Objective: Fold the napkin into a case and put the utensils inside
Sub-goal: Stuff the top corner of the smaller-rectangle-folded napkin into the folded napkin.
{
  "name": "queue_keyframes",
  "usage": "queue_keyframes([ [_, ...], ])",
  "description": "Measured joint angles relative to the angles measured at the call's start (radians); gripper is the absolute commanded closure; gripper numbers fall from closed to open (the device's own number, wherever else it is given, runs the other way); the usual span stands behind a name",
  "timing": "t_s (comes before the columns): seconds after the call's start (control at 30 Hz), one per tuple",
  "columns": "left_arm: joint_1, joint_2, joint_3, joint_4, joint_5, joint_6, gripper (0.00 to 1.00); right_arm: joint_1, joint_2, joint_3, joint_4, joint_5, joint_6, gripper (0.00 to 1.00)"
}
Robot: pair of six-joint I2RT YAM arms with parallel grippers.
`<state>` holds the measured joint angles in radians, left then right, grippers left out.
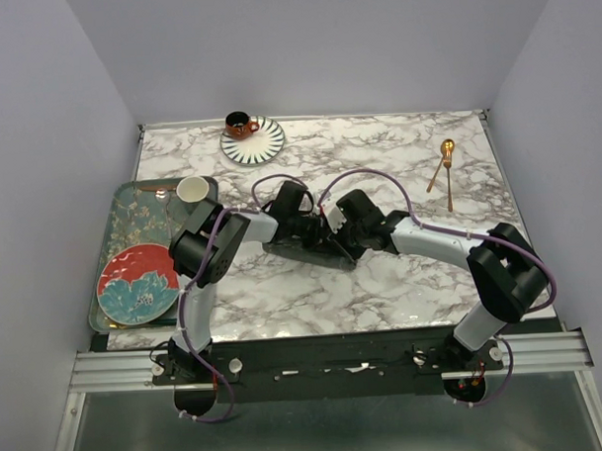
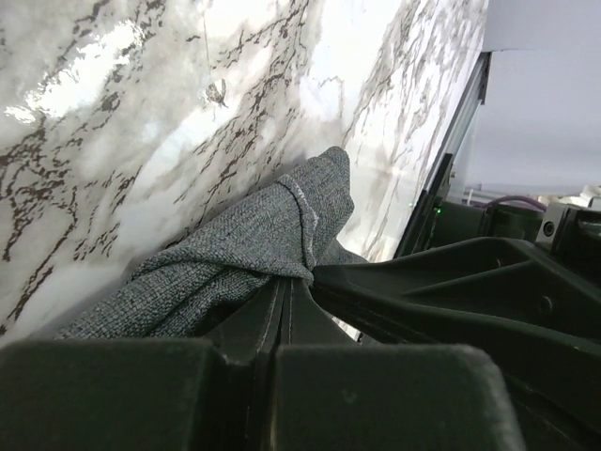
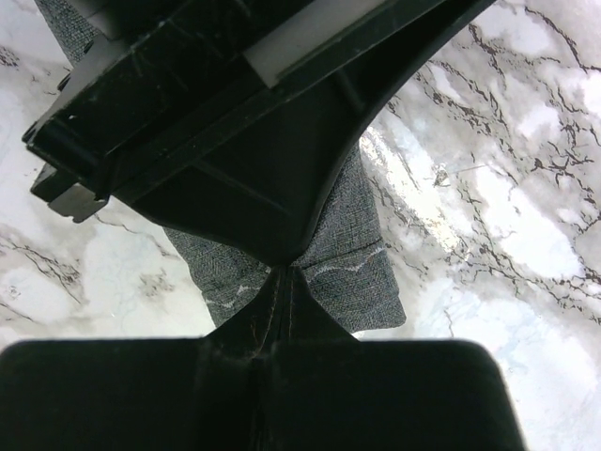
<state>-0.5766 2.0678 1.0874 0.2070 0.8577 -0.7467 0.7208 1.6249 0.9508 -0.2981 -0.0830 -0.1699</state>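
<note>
The dark grey napkin (image 1: 317, 253) lies bunched into a narrow strip in the middle of the marble table, mostly hidden under both grippers. My left gripper (image 1: 303, 225) is shut on a fold of the cloth; in the left wrist view its jaws (image 2: 287, 282) pinch the napkin (image 2: 235, 249) at the stitched hem. My right gripper (image 1: 335, 227) is also shut on it; the right wrist view shows its tips (image 3: 282, 274) clamped on the hemmed edge of the napkin (image 3: 357, 249). The two gold utensils (image 1: 445, 167) lie side by side at the far right, well away from both grippers.
An orange cup on a striped saucer (image 1: 253, 141) stands at the back centre. A patterned tray (image 1: 123, 214) along the left edge carries a red flowered plate (image 1: 138, 283) and a white cup (image 1: 192, 189). The left gripper's black body (image 3: 225, 122) fills the top of the right wrist view.
</note>
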Motion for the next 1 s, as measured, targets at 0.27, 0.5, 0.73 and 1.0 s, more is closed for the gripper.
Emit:
queue_keyframes([
  [0.27, 0.034, -0.065, -0.08, 0.053, -0.002, -0.046, 0.57, -0.001, 0.01, 0.009, -0.016, 0.005, -0.026, 0.99],
  [0.5, 0.162, -0.303, -0.104, -0.082, 0.0, 0.063, 0.5, -0.002, 0.015, 0.002, -0.019, 0.002, -0.085, 0.99],
  [0.73, 0.286, -0.344, -0.043, -0.341, -0.005, 0.292, 0.5, -0.002, 0.006, -0.023, -0.01, -0.043, -0.231, 0.96],
  [1.0, 0.412, -0.355, 0.071, -0.62, -0.008, 0.619, 0.5, -0.003, -0.071, -0.116, 0.0, -0.114, -0.52, 0.89],
])
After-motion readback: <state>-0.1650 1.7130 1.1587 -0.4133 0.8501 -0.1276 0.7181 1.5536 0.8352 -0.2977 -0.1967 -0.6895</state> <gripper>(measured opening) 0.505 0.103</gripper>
